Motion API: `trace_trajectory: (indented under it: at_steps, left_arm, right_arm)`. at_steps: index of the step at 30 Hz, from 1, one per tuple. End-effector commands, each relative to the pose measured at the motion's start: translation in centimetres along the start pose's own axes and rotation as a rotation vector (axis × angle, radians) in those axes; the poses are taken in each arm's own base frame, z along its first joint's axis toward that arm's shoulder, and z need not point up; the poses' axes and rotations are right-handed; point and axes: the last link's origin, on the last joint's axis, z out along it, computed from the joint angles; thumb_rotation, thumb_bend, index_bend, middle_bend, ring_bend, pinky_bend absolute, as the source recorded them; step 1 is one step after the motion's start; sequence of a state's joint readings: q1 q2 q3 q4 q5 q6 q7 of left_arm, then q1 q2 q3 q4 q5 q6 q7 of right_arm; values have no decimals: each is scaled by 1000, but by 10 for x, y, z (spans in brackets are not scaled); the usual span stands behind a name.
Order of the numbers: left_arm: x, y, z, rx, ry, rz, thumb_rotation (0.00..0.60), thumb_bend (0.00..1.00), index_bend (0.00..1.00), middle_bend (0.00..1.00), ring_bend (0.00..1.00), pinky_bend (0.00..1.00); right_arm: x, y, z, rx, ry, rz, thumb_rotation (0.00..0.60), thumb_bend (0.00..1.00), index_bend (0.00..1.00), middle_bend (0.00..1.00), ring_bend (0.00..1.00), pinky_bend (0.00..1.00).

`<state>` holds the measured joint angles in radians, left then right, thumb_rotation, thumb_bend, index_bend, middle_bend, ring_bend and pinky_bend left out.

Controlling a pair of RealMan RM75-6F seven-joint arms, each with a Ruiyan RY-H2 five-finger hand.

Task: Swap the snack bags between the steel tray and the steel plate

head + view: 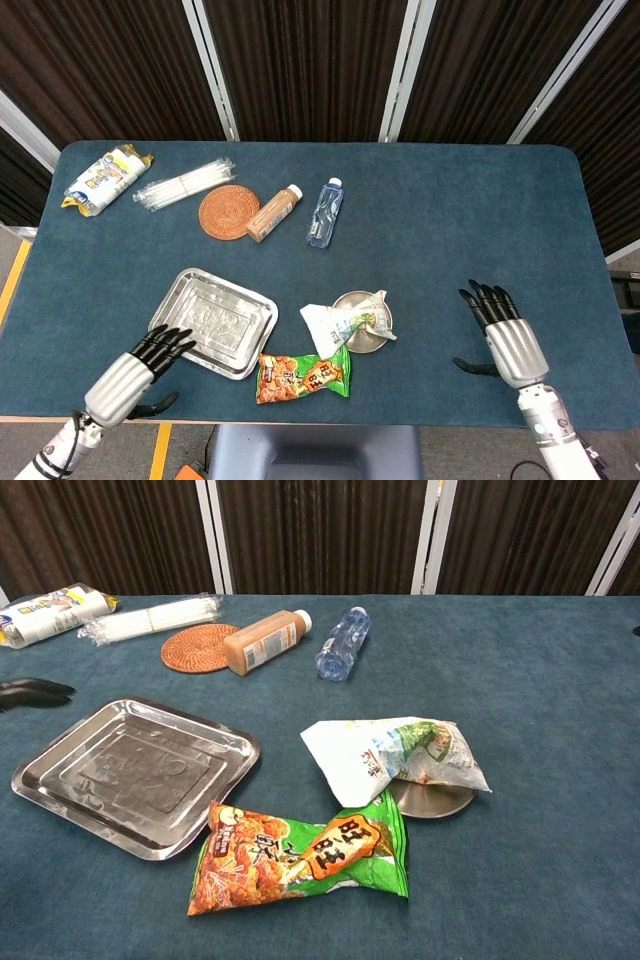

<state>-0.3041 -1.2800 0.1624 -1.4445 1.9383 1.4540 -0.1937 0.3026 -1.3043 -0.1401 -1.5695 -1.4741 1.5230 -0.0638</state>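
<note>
The steel tray (213,320) (135,775) lies empty at the front left. To its right, a white snack bag (336,324) (388,755) rests on the small round steel plate (358,300) (430,800) and hangs over its left side. A green and orange snack bag (303,377) (300,858) lies flat on the table in front of both. My left hand (130,378) hovers open by the tray's near left corner; the chest view shows only its dark fingertips (30,690). My right hand (505,340) is open and holds nothing, well to the right of the plate.
At the back stand a woven coaster (229,211), a brown bottle (273,213) and a clear water bottle (324,211), both lying down. A plastic-wrapped bundle of white sticks (185,183) and a packaged roll (104,177) sit at the far left.
</note>
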Motion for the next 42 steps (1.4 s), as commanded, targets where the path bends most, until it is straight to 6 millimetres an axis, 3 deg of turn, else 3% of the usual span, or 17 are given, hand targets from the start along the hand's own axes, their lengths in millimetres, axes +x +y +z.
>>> trace_trajectory:
  at_steps: [1,8,14,24,31,34,42]
  left_arm:
    - [-18,28,20,-91,-84,-35,600,358,0,0,0,33]
    - [-48,68,50,-186,-159,-18,600,352,0,0,0,35]
    - [-61,89,69,-210,-162,-17,600,345,0,0,0,40]
    - [-81,99,108,-190,-163,3,600,331,0,0,0,61]
    - [-94,94,121,-162,-179,21,600,329,0,3,21,140]
    - [-96,92,127,-147,-177,20,600,327,21,57,57,170]
    - [-103,85,136,-120,-130,34,600,355,341,406,339,357]
  right_arm:
    - [6,10,-6,-9,17,14,600,107,0,21,0,65]
    - [25,19,-13,-23,42,85,600,107,0,22,0,62]
    - [33,21,-19,-6,35,125,600,107,0,22,0,62]
    - [34,22,-20,12,-13,156,600,107,0,22,0,62]
    - [37,24,-21,10,-6,165,600,107,0,21,0,62]
    - [38,24,-21,12,-7,168,600,107,0,21,0,62]
    - [39,24,-22,14,-8,175,600,107,0,22,0,62]
